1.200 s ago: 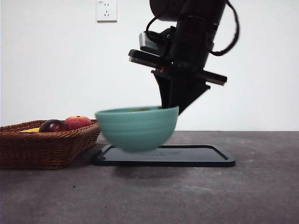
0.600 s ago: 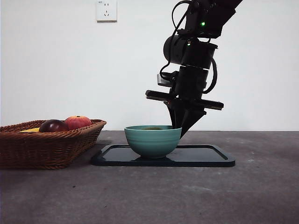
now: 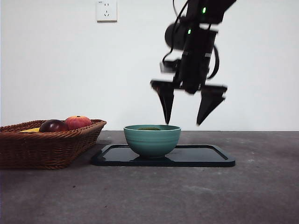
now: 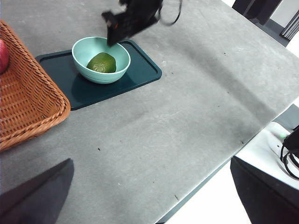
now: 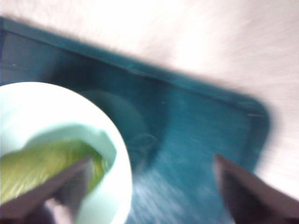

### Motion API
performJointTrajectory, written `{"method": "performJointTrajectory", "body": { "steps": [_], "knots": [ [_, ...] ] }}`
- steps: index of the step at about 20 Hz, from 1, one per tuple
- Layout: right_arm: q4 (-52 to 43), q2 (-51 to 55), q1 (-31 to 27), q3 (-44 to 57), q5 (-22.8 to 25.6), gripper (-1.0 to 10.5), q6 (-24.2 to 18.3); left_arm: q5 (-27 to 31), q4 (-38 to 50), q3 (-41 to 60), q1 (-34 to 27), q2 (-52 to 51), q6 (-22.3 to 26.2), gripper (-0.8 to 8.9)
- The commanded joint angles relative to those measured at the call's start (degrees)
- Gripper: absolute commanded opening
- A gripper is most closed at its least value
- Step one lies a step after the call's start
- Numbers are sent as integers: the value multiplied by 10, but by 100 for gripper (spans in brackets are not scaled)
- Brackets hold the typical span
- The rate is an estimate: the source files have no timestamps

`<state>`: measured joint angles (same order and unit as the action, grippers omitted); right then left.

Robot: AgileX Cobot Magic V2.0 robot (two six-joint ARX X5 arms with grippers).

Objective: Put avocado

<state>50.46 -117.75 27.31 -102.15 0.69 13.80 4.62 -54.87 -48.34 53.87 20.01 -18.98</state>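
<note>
**Avocado in the bowl, right gripper spread above it**

At the far left of the front view a brown wicker basket (image 3: 46,149) stands on the grey table (image 3: 187,196). A dark maroon fruit (image 3: 53,126) and a red-orange fruit (image 3: 77,122) show above its rim, touching each other, with a sliver of something yellow just beside the maroon one.

Just beside the basket lies a flat dark tray (image 3: 205,156), and on its left part stands a teal bowl (image 3: 152,140), upright. The avocado (image 4: 102,62) lies inside this bowl; the left wrist view shows it plainly as a dark green oval against the pale inner wall, while from the front only a thin dark-green edge peeks over the rim.

Above the bowl's right side and the tray hangs the right gripper (image 3: 187,105), jaws spread wide and holding nothing. One jaw tip points down just above the bowl's right rim, the other over the bare tray. Its own blurred wrist view shows the bowl's rim and the avocado beside one jaw and the tray beneath the other.

The left gripper (image 4: 154,196) waits well away from the tray, above bare table near the edge, jaws wide apart and empty.
</note>
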Motion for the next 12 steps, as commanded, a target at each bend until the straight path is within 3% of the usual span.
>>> {"method": "performJointTrajectory", "body": {
  "steps": [1, 5, 12],
  "knots": [
    [23, 46, 3, -21, 11, 510, -23, 3, 5, -5, 5, 1, -1, 553],
    [112, 142, 11, -17, 78, 551, -29, 3, 5, -5, 5, 1, -1, 553],
    [175, 282, 52, 73, 114, 557, -30, 3, 5, -5, 5, 1, -1, 553]
  ]
}}
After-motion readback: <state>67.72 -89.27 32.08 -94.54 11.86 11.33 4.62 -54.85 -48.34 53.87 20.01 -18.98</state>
